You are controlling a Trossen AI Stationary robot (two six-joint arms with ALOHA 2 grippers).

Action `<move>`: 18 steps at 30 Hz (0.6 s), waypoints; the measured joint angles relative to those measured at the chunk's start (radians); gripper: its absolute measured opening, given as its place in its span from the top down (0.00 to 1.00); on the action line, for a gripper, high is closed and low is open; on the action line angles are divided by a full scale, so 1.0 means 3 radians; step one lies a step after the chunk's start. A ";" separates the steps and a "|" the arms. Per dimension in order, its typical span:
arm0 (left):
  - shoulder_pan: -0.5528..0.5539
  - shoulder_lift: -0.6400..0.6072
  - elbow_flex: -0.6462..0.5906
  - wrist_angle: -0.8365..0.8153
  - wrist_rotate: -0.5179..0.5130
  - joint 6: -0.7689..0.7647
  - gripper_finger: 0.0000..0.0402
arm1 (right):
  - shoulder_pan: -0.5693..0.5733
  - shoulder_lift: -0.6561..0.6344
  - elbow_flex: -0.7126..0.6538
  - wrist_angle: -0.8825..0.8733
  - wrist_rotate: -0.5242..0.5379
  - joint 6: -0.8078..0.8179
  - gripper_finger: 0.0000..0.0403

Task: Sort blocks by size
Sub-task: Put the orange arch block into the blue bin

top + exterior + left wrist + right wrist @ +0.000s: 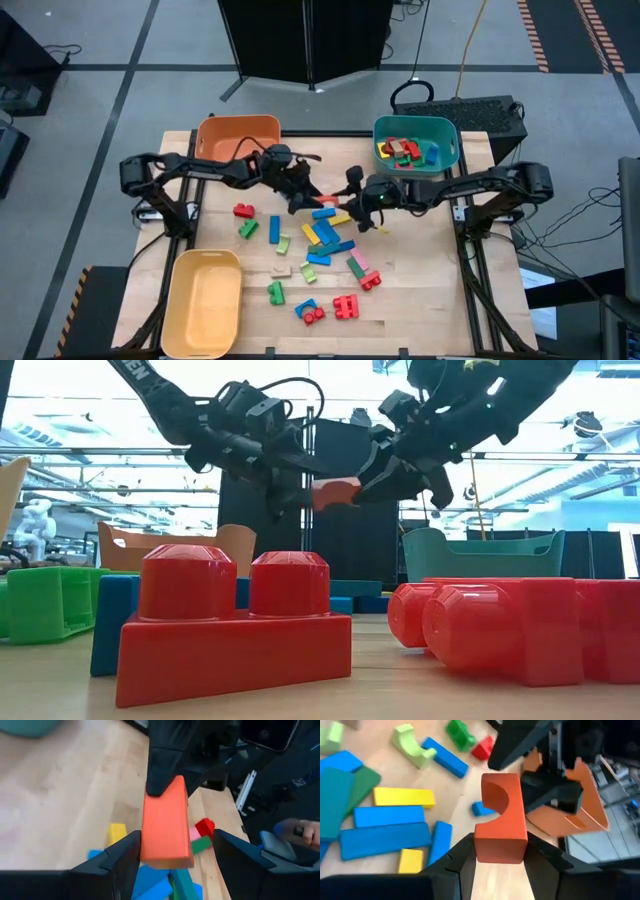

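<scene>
My right gripper (pixel 501 851) is clamped on the right end of an orange-red arch block (pixel 502 817), lifted above the wood table (pixel 440 290) just in front of the orange bin (pixel 238 137). My left gripper (pixel 175 851) meets it head-on: its jaws stand spread, one finger (pixel 115 862) at each side of the block's left end, and beside the right-hand finger a gap shows, so it is not pinching. In the level view the block (pixel 335 492) hangs between my two grippers, well above the table. Three bins stand on the table: the orange bin, a teal bin (pixel 416 143) across from it at the far edge, and a yellow bin (pixel 204 300) at the near edge on the orange bin's side. The teal bin already holds several blocks, red, green, yellow and blue; I cannot count them exactly. The loose blocks (pixel 322 236) lie scattered on the table nearer than the orange bin, toward the middle; I make out some twenty, blue bars the most numerous, with green, yellow, red and pink among them, and two big red studded bricks (pixel 346 306) nearest the front edge.
</scene>
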 joint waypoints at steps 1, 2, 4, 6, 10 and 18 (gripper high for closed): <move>0.0019 -0.0045 0.0000 -0.0062 -0.0003 0.0039 0.41 | -0.0030 -0.0065 0.0002 -0.0143 -0.0002 0.0042 0.67; 0.0028 -0.0092 -0.0003 -0.0116 -0.0018 0.0088 0.41 | -0.0067 -0.0132 -0.0004 -0.0291 0.0001 0.0099 0.67; 0.0030 -0.0191 0.0000 -0.0138 -0.0114 0.0213 0.41 | -0.0152 -0.0256 -0.0005 -0.0473 0.0023 0.0205 0.67; 0.0025 -0.0320 -0.0001 -0.0260 -0.0265 0.0340 0.40 | -0.0237 -0.0429 -0.0007 -0.0732 0.0024 0.0301 0.67; -0.0006 -0.0534 0.0000 -0.0502 -0.0699 0.0563 0.40 | -0.0410 -0.0760 -0.0016 -0.1028 0.0019 0.0441 0.67; -0.0198 -0.0651 0.0000 -0.0696 -0.0973 0.0669 0.40 | -0.0745 -0.1371 -0.0123 -0.1327 0.0010 0.0583 0.67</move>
